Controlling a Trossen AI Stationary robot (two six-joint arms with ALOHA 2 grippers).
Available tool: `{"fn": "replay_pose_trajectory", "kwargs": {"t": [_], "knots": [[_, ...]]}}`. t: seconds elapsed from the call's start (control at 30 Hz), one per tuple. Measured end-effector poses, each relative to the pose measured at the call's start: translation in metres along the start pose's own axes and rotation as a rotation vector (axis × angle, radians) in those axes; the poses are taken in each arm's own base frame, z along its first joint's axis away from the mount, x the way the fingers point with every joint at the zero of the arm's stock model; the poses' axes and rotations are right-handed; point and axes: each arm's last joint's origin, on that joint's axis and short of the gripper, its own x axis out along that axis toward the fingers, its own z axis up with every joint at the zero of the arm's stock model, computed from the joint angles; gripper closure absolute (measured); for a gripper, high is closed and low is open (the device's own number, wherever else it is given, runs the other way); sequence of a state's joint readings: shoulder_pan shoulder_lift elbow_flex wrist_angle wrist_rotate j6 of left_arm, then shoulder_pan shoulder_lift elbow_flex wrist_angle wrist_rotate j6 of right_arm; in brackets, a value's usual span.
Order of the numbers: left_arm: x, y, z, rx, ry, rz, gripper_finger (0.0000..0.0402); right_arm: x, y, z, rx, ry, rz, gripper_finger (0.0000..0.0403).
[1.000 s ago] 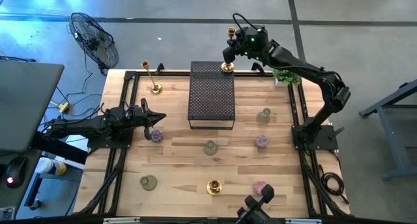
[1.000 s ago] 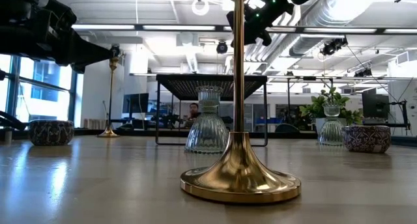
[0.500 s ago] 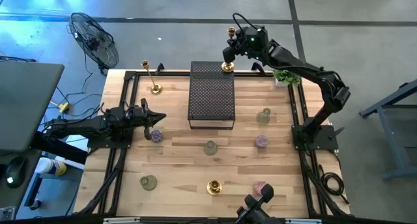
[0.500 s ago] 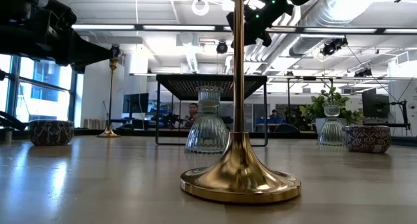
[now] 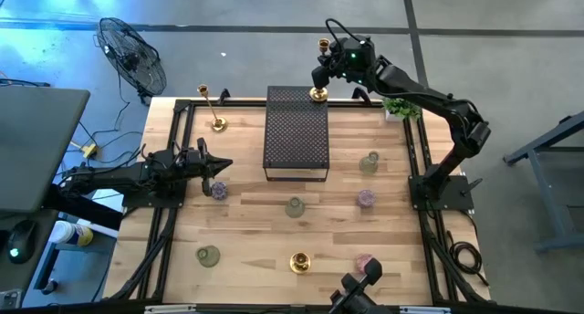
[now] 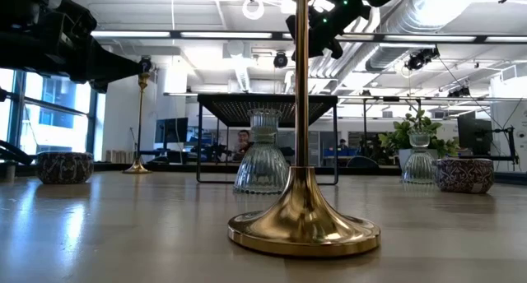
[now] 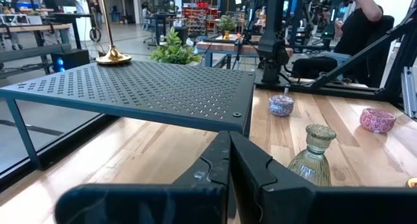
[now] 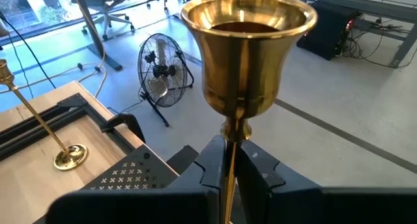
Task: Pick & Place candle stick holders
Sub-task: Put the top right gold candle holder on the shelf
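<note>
My right gripper [image 5: 321, 77] is shut on a tall gold candlestick [image 8: 247, 51] that stands with its round base [image 5: 318, 94] on the far right corner of the black mesh stand [image 5: 296, 131]. My left gripper [image 5: 224, 165] is shut and empty, hovering left of the stand and just above a purple glass cup [image 5: 219, 190]. A second gold candlestick [image 5: 217, 124] stands at the far left, and a third [image 5: 300, 261] at the near edge. Green cups [image 5: 369, 162] [image 5: 294, 207] [image 5: 208, 256] and purple cups [image 5: 366, 198] [image 5: 365, 261] stand on the table. My right gripper pinches the candlestick's thin stem [image 8: 229, 167] between its two fingers, a little below the gold cup at its top. The fingers come roughly level from the table's right side and lie across the stem. The candlestick stands upright, with its base on the mesh stand.
A small green potted plant [image 5: 399, 107] sits at the far right corner, close to my right arm. A fan [image 5: 132, 58] stands on the floor beyond the far left corner. Black rails [image 5: 173, 150] frame the table. People sit in the room behind.
</note>
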State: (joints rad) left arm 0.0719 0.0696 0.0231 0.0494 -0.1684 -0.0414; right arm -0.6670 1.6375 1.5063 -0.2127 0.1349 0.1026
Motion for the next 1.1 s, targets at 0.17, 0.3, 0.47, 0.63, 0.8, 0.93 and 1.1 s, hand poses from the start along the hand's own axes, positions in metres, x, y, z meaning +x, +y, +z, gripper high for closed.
{"fn": "replay_pose_trajectory", "kwargs": {"t": [0.17, 0.3, 0.47, 0.63, 0.8, 0.93, 1.1], "knots": [[0.0000, 0.0000, 0.0000, 0.000, 0.000, 0.000, 0.0401, 0.0000, 0.0004, 0.0000, 0.002, 0.001, 0.014, 0.0385], [0.0000, 0.0000, -0.0001, 0.000, 0.001, 0.000, 0.0401, 0.0000, 0.0004, 0.0000, 0.001, 0.001, 0.014, 0.0385], [0.0000, 0.0000, -0.0009, 0.001, 0.009, 0.000, 0.0401, 0.0002, 0.0004, -0.0004, 0.001, 0.002, 0.014, 0.0379], [0.0000, 0.0001, -0.0021, 0.003, 0.022, 0.001, 0.0401, 0.0015, -0.0003, -0.0051, -0.001, 0.016, -0.011, 0.0352], [0.0000, 0.0001, -0.0022, 0.003, 0.023, 0.001, 0.0401, 0.0010, -0.0005, -0.0040, -0.007, 0.005, -0.012, 0.0315], [0.0000, 0.0001, -0.0022, 0.003, 0.023, 0.001, 0.0401, -0.0008, -0.0004, -0.0005, -0.009, -0.023, -0.010, 0.0280], [0.0000, 0.0001, -0.0023, -0.005, 0.023, 0.001, 0.0401, -0.0011, 0.0002, 0.0010, -0.011, -0.038, -0.006, 0.0236]]}}
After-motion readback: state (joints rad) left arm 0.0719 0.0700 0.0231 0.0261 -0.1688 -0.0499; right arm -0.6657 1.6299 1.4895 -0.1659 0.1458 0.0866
